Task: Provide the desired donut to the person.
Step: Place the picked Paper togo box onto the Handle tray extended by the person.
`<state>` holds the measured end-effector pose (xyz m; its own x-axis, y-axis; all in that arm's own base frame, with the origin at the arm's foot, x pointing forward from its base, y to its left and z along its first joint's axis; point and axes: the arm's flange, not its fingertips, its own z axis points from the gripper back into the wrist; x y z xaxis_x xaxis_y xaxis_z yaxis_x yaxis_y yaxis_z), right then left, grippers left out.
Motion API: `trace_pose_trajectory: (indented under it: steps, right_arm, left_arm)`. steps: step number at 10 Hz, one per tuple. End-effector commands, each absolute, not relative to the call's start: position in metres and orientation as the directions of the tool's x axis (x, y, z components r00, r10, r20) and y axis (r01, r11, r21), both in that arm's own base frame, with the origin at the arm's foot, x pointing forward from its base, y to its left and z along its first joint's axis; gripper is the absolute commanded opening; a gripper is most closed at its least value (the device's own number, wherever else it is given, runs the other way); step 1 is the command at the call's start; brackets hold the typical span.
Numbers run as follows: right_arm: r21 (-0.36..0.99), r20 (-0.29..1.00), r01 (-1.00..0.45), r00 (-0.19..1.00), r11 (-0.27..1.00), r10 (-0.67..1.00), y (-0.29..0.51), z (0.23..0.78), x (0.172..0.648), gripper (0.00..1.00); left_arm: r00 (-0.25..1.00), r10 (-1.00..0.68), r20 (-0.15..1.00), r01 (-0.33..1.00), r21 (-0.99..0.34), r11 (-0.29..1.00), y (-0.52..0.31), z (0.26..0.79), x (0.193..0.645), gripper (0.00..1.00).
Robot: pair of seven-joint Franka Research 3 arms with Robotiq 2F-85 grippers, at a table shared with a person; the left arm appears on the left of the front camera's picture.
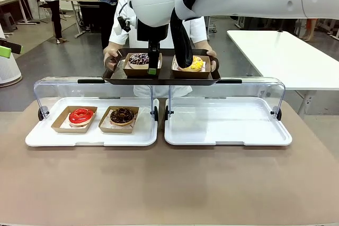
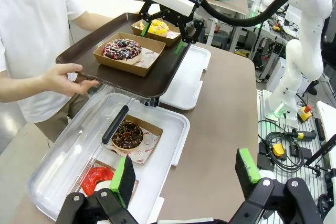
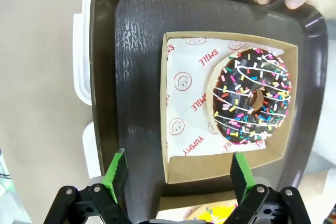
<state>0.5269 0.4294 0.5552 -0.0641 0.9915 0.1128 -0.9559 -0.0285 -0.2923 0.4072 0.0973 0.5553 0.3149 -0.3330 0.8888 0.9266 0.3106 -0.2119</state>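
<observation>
Person (image 2: 31, 35): white shirt, holding the tray's two sides with both hands (image 2: 65, 80).
Tray (image 2: 86, 56): dark brown, held above the tabletop (image 2: 220, 129).
On tray: sprinkled chocolate donut (image 2: 122, 49) and yellow donut (image 2: 156, 27), each in a box.
Right hand (image 2: 178, 27): near the sprinkled donut, jaws apart.
Left hand (image 2: 185, 177): jaws wide apart, empty.
Case (image 2: 52, 182): chocolate donut (image 2: 127, 135), red donut (image 2: 97, 180).

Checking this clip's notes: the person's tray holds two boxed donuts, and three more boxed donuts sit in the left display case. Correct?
Not quite. The person's tray does hold two boxed donuts, but the left display case holds two: a red donut and a chocolate donut. The front view shows it.
</observation>
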Motion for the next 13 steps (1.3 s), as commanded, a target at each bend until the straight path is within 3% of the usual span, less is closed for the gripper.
trace_pose_trajectory:
  steps: [1, 4, 8, 13]
  right_arm:
    - [-0.232, 0.117, -0.970, -0.101, -0.071, 0.988, 0.418, 0.569, 0.509, 1.00]
    - [-0.229, 0.123, -0.969, -0.119, -0.089, 0.985, 0.349, 0.608, 0.465, 1.00]
    - [-0.224, 0.050, -0.973, -0.067, -0.054, 0.997, 0.237, 0.609, 0.425, 1.00]
    - [-0.190, 0.170, -0.972, 0.104, 0.136, 0.980, 0.112, 0.585, 0.403, 1.00]
  left_arm:
    - [0.316, -0.323, 0.892, 0.926, -0.216, 0.309, 0.097, 0.557, 0.406, 1.00]
    - [0.316, -0.323, 0.892, 0.926, -0.216, 0.309, 0.097, 0.557, 0.406, 1.00]
    - [0.316, -0.323, 0.892, 0.926, -0.216, 0.309, 0.097, 0.557, 0.406, 1.00]
    - [0.316, -0.323, 0.892, 0.926, -0.216, 0.309, 0.097, 0.557, 0.406, 1.00]
